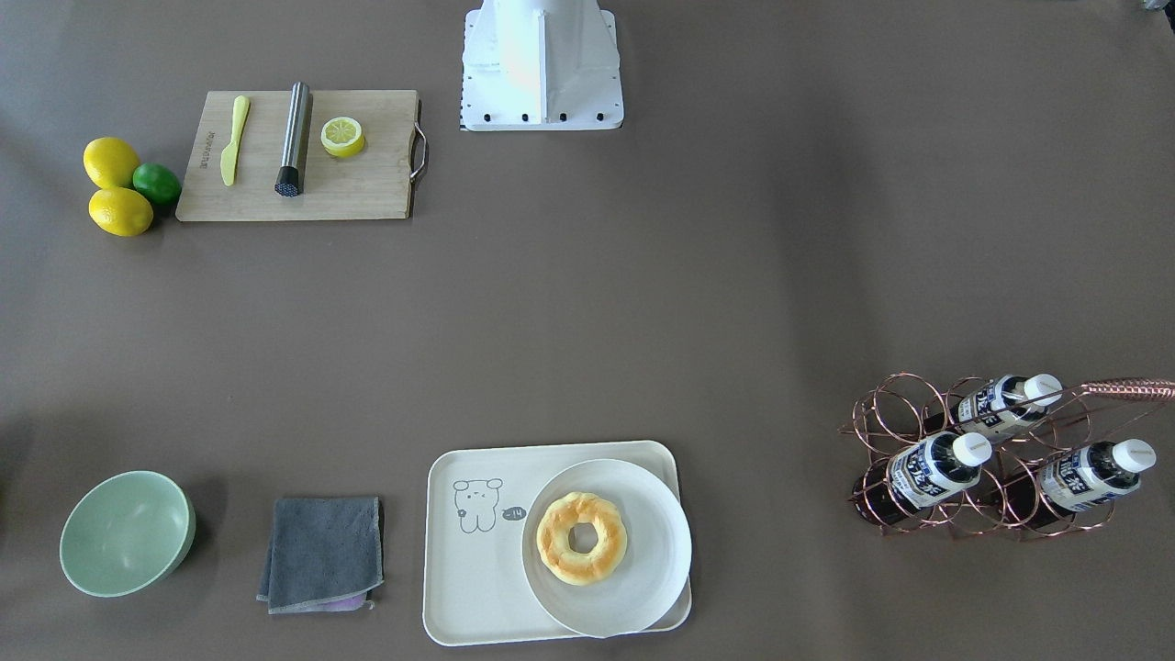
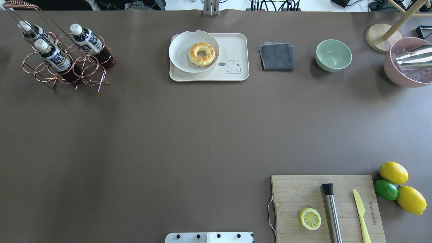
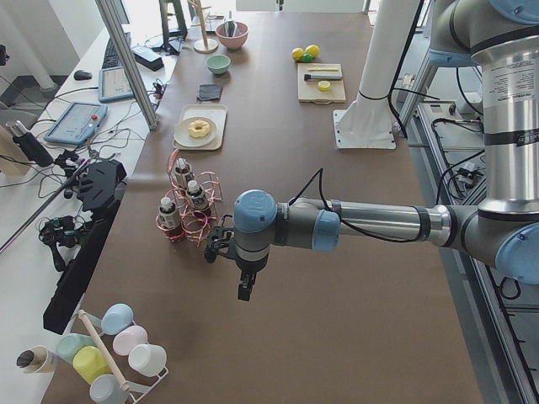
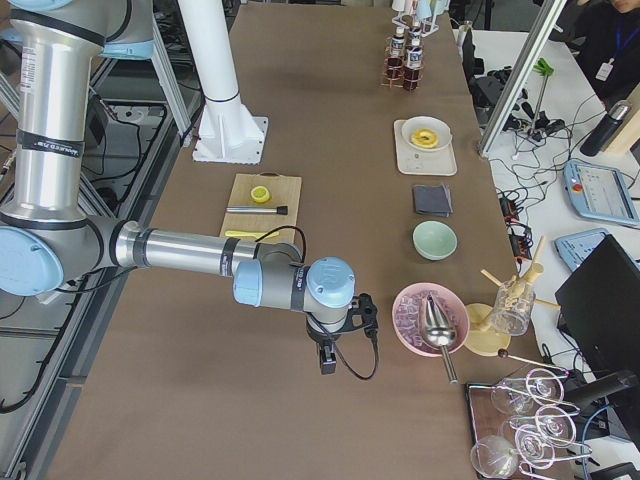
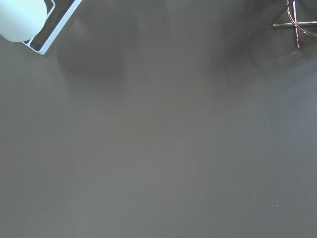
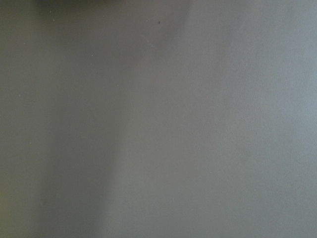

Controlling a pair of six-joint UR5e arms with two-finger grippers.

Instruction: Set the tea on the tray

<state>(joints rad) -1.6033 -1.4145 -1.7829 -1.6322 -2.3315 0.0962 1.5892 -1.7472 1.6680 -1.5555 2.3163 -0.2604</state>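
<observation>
Presently, step in hand: approach to the tea; all three bottles stand in the rack, so none is lifted yet.
Tea location: the tea (image 2: pixel 88 39) leans in the copper wire rack (image 2: pixel 77 67) at the upper left of the overhead view. It is the bottle on the rack's right side, nearest the tray.
Tray location: the tray (image 2: pixel 236 44) lies at top centre of the overhead view. The plate (image 2: pixel 179 55) with the doughnut (image 2: pixel 201 54) covers its left part; the right part, with the bear drawing, is bare.
Left gripper: the left gripper (image 3: pixel 245 290) hangs over bare table near the rack. Jaw spread cannot be told from the side view.
Right gripper: the right gripper (image 4: pixel 326 362) is well apart from the rack. Jaw spread likewise cannot be told.
Recommended arm: left, as the nearer.
Grasp: close across the label, below the cap. Withdraw along the bottle's lean; the rings appear to hold only its base, but the thin wire is hard to read.
Placement: upright on the bare part, beside the plate.
Risk: a snagged ring may drag the rack.
</observation>
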